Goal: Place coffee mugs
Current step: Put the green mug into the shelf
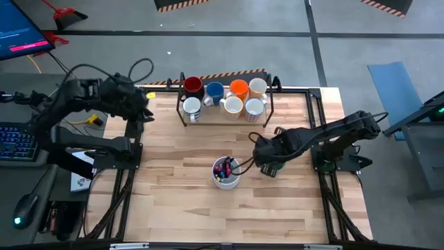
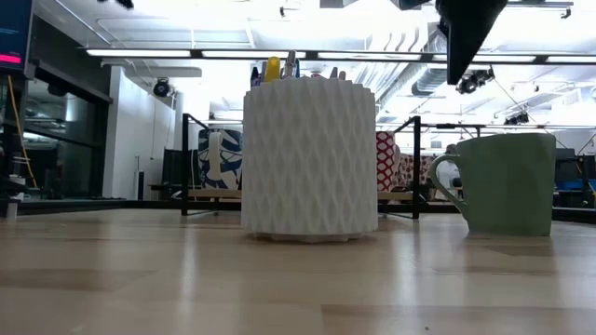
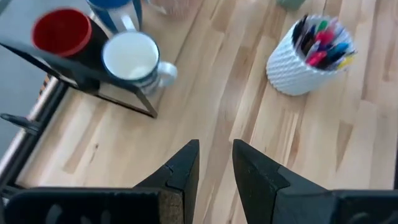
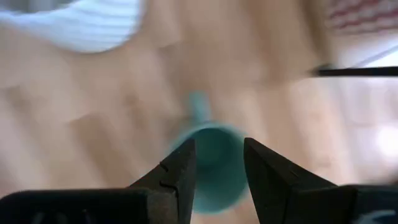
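A green mug (image 2: pixel 507 183) stands upright on the table beside the white pen cup (image 2: pixel 309 160), handle toward the cup. My right gripper (image 4: pixel 219 163) hangs open above it, clear of its rim; the high view shows that gripper (image 1: pixel 266 164) with the green mug (image 1: pixel 271 170) under it. The rack (image 1: pixel 225 119) at the far edge carries dark red (image 1: pixel 193 86), blue (image 1: pixel 214 90), orange (image 1: pixel 238 88) and cream (image 1: pixel 257 87) mugs behind three white ones (image 1: pixel 233 105). My left gripper (image 3: pixel 216 163) waits open near the rack's left end.
The pen cup (image 1: pixel 225 171) stands just left of the green mug, mid-table. Black frame rails (image 1: pixel 318 111) run along the table's sides. Bare wood lies toward the near edge (image 1: pixel 229 222). A keyboard (image 1: pixel 15 139) and monitor sit off the table's left.
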You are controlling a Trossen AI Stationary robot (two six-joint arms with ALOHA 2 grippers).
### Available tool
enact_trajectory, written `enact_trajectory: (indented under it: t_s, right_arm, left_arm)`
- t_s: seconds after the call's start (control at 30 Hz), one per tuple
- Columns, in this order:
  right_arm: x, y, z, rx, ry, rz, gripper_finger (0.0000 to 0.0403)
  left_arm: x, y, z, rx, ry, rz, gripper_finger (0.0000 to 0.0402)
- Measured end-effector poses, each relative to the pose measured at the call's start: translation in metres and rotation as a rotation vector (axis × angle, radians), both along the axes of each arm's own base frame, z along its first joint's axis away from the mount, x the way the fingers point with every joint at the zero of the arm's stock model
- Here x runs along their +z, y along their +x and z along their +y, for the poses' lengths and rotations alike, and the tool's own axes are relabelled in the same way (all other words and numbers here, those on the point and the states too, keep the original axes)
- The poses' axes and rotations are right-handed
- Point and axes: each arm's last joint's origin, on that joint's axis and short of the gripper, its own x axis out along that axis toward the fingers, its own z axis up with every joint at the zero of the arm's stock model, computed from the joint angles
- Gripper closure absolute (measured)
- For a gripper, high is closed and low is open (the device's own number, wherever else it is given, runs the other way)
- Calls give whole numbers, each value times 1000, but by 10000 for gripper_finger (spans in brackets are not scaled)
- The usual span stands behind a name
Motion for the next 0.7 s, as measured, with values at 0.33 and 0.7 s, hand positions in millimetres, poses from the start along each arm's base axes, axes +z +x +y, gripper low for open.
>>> enact_trajectory:
  t_s: [0.33,0.7]
  right_arm:
    - [-25,-1,24,20,154,-4,288]
    - [-60,-10,23,-77,156,48,287]
  left_arm:
    - [-60,-2,-3,-68,-100,152,314]
    - [-75,-17,-8,-24,-128,128,314]
